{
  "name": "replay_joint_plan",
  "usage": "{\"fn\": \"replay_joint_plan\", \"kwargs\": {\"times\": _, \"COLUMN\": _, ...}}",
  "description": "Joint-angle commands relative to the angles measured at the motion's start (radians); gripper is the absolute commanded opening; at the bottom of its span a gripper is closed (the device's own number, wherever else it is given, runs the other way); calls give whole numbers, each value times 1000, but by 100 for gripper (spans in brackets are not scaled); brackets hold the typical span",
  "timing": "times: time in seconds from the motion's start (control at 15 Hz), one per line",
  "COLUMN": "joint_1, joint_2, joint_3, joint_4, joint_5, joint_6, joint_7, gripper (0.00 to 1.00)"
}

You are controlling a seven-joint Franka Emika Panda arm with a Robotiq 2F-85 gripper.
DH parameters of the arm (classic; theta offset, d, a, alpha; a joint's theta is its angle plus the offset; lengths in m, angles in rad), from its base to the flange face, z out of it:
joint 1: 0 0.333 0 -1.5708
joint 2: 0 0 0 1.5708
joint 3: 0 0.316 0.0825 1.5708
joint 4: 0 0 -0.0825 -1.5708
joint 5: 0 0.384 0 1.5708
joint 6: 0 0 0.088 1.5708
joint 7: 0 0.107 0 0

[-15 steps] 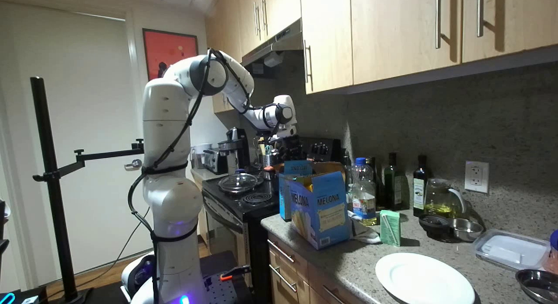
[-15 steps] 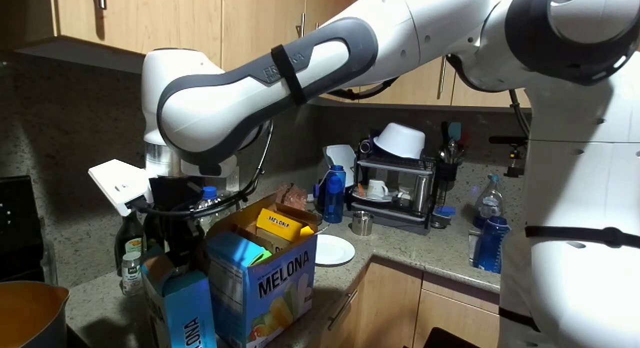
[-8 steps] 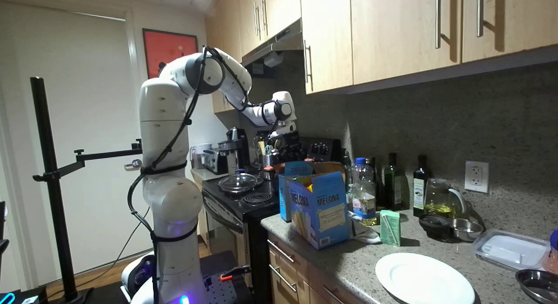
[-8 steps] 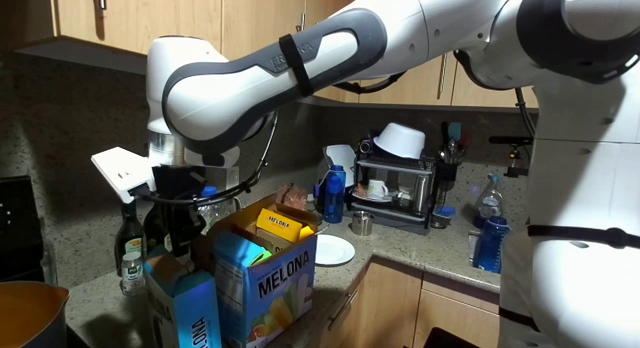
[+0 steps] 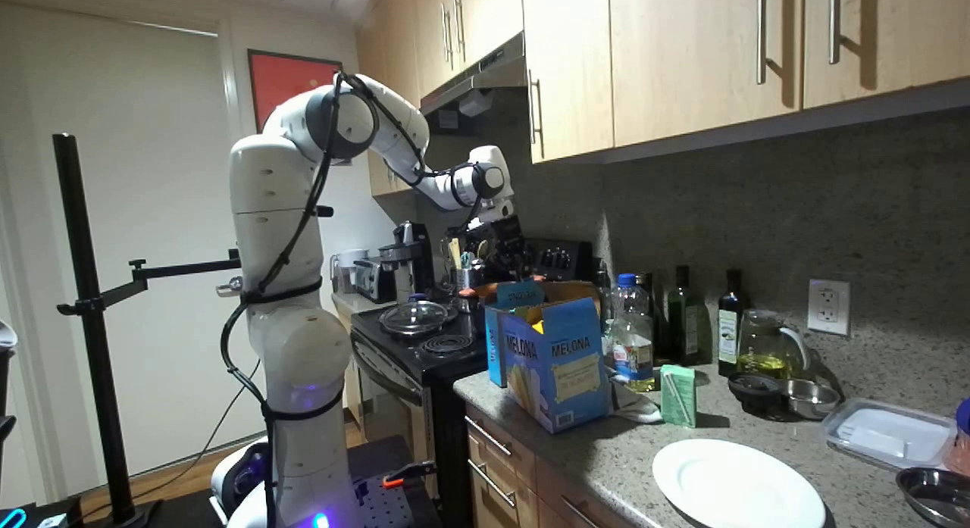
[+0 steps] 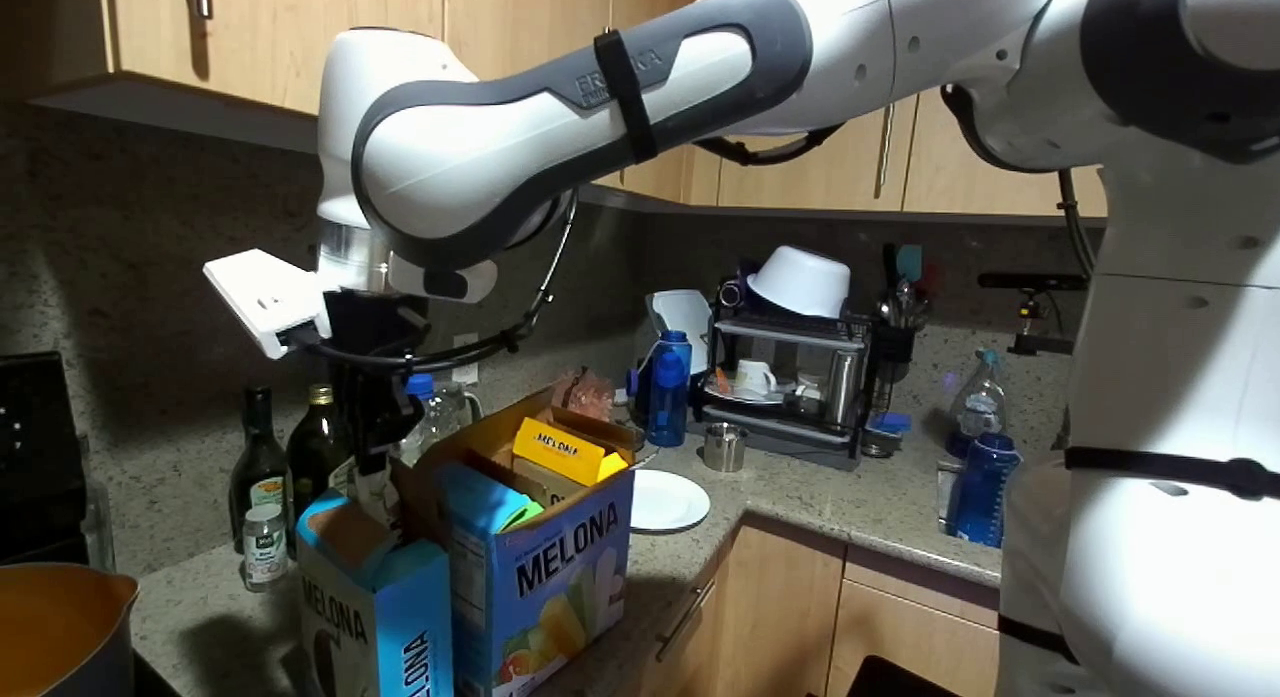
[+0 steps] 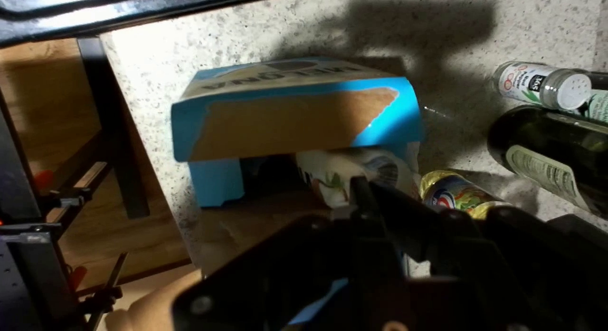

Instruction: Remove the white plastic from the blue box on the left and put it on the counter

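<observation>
1. From here the blue box (image 6: 405, 617), narrow and marked MELONA, stands upright toward seven o'clock in an exterior view, top open, one flap torn down to brown card.
2. The white plastic (image 7: 356, 165), crumpled and printed, pokes from its mouth, toward four o'clock in the wrist view, lower end hidden.
3. The counter (image 7: 190, 41), grey and speckled, spreads around the box.

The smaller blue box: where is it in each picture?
In an exterior view: smaller box, near centre, partly behind the larger box.
In an exterior view: smaller box, lower left, bottom cut off.
In the wrist view: smaller box, near centre, seen from above.
Shared landmark: the speckled counter.
</observation>
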Motion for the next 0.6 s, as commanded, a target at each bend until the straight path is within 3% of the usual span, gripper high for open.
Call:
{"fn": "replay_joint_plan", "kwargs": {"times": 0.0, "joint_1": -9, "joint_2": -68, "joint_3": 18, "joint_4": -17, "joint_5": -12, "joint_6": -5, "joint_7": -3, "gripper": 6}}
{"fn": "replay_joint_plan", "kwargs": {"times": 0.53, "joint_1": -20, "joint_2": -153, "joint_3": 58, "joint_4": 4, "joint_5": -87, "joint_6": -19, "joint_7": -3, "gripper": 6}}
